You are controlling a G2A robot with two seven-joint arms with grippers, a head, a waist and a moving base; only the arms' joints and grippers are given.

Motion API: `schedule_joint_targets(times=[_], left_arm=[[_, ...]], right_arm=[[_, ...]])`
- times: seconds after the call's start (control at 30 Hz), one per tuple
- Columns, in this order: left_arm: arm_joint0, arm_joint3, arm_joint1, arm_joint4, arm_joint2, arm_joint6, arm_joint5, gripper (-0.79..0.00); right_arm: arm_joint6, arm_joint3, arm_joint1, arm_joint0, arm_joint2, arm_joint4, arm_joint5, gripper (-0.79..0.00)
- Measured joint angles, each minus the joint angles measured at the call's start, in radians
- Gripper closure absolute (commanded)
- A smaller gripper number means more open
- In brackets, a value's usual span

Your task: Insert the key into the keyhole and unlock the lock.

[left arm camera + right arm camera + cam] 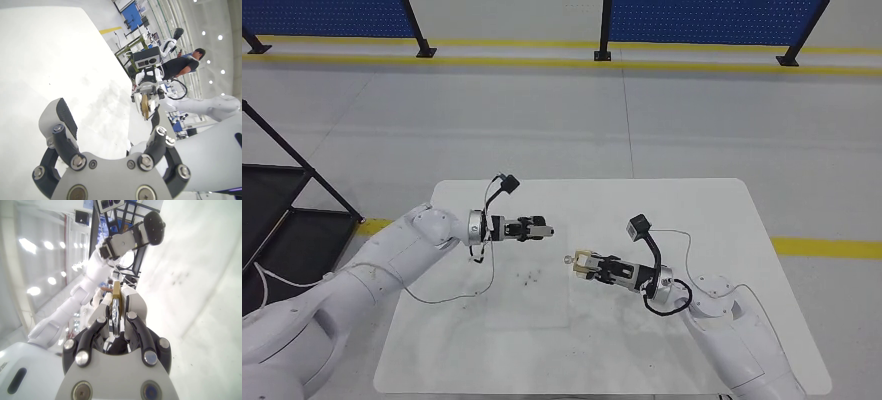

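My right gripper (584, 263) hovers over the middle of the white table (692, 210), shut on a brass padlock (116, 291). The lock's silvery shackle (115, 321) points back toward the wrist. A small silvery key (145, 116) sticks out of the lock's (144, 103) free end, toward the other arm. My left gripper (545, 231) hangs a short way to the left of the lock and slightly farther back. Its fingers (66, 113) are spread open with nothing between them. In the right wrist view the left gripper (153, 230) faces the lock, apart from it.
A few dark specks (530, 275) mark the table to the left of the lock. A black metal rack (282, 200) stands on the floor off the table's left side. Blue barriers (702, 20) line the far side of the floor.
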Motion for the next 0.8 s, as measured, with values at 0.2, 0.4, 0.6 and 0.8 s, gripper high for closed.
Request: schedule_joint_targets(times=[0.2, 0.4, 0.6, 0.8], left_arm=[[0.026, 0.019, -0.013, -0.148, -0.019, -0.184, 0.072, -0.785], [0.055, 0.028, -0.039, -0.224, -0.031, -0.238, 0.158, -0.785], [0.065, 0.023, -0.045, -0.253, -0.038, -0.261, 0.188, -0.785], [0.073, 0.015, -0.045, -0.236, -0.042, -0.242, 0.198, -0.785]], right_arm=[[0.000, 0.000, 0.000, 0.000, 0.000, 0.000, 0.000, 0.000], [0.000, 0.000, 0.000, 0.000, 0.000, 0.000, 0.000, 0.000], [0.000, 0.000, 0.000, 0.000, 0.000, 0.000, 0.000, 0.000], [0.000, 0.000, 0.000, 0.000, 0.000, 0.000, 0.000, 0.000]])
